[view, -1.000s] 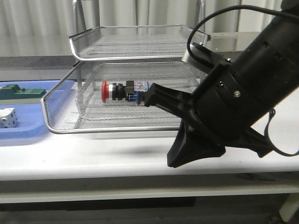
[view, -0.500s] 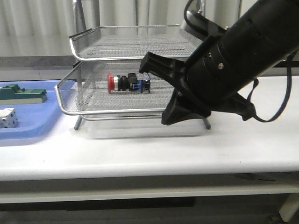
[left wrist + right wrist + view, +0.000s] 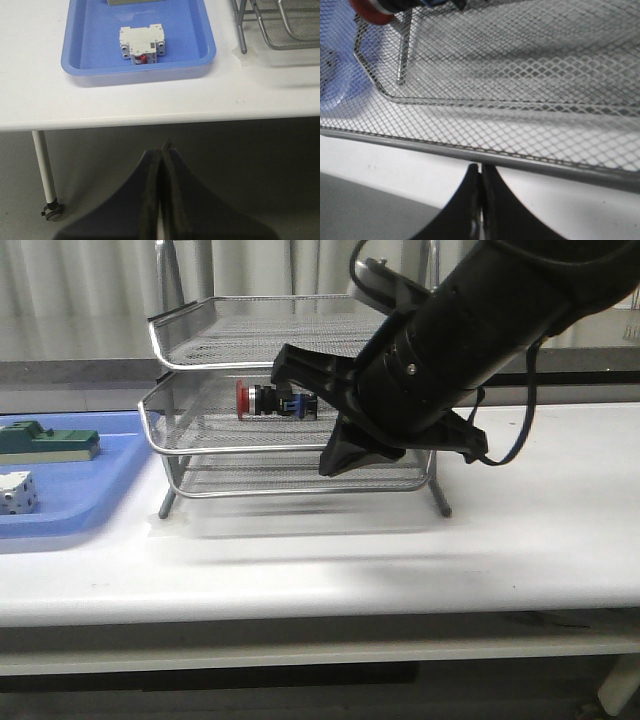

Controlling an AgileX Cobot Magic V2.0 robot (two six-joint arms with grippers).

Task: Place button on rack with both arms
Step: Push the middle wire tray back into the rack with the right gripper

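Observation:
The button [image 3: 275,398], red cap to the left with a black body and blue rear, lies on its side in the middle tray of the silver wire-mesh rack [image 3: 240,448]. That tray sits in under the top tier. My right gripper [image 3: 333,462] is shut with nothing in it, its tips right at the middle tray's front rim [image 3: 545,162]. In the right wrist view the button [image 3: 370,10] shows beyond the mesh. My left gripper [image 3: 161,150] is shut and empty, hanging over the floor off the table's front edge, and is out of the front view.
A flat blue tray [image 3: 60,510] lies left of the rack with a green block [image 3: 45,440] and a white cube [image 3: 15,490] in it. The left wrist view shows the same tray [image 3: 175,30] holding a white breaker [image 3: 141,45]. The right arm covers the rack's right side.
The middle tray, with the button on it, has slid back from its pulled-out position into the rack. My right gripper followed it up and to the left.

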